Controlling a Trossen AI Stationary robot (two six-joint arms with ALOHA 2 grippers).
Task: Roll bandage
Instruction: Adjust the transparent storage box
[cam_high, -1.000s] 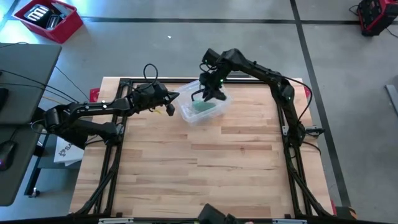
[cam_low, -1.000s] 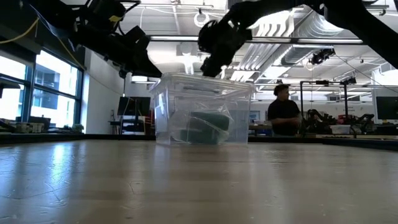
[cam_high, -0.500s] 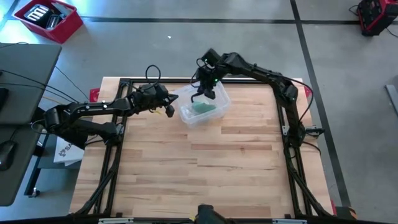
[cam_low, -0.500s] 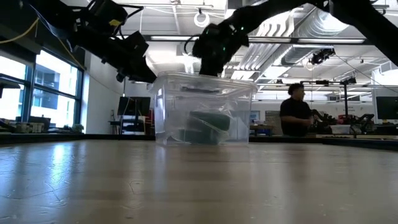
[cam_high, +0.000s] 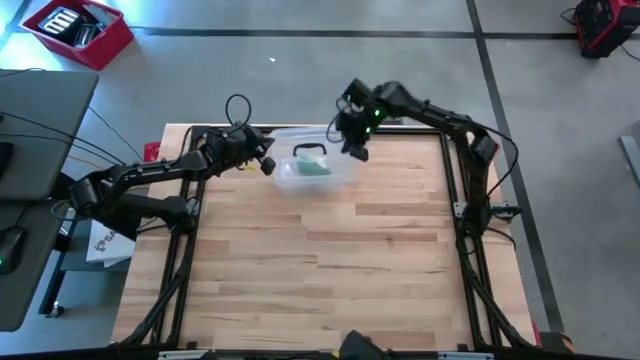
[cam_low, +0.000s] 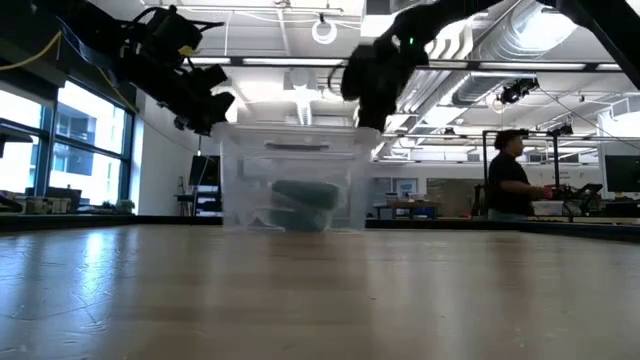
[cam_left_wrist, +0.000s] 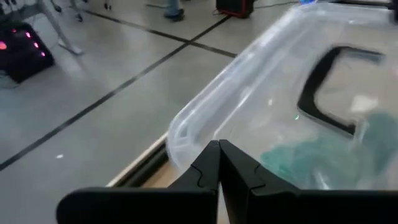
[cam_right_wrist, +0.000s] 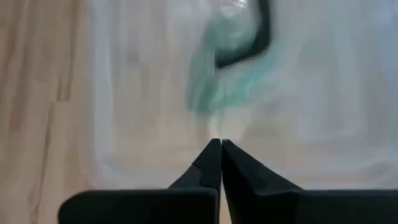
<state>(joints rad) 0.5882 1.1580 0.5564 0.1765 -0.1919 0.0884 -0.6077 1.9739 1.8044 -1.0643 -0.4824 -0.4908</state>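
Bandage (cam_high: 315, 168), a green roll, lies inside the clear tub (cam_high: 340, 178) at the far edge of the bench (cam_high: 330, 260) in the high view; the left gripper (cam_high: 262, 163) is at the tub's left end and the right gripper (cam_high: 356, 148) at its right end.

Low view: both hang at rim height, above the bench.

Left wrist view: its fingers (cam_left_wrist: 208, 163) are pressed together against the rim, pinching nothing.

Right wrist view: fingers (cam_right_wrist: 213, 163) likewise closed and empty. The bandage is shut in under a lid with a black handle, so neither gripper can reach in.
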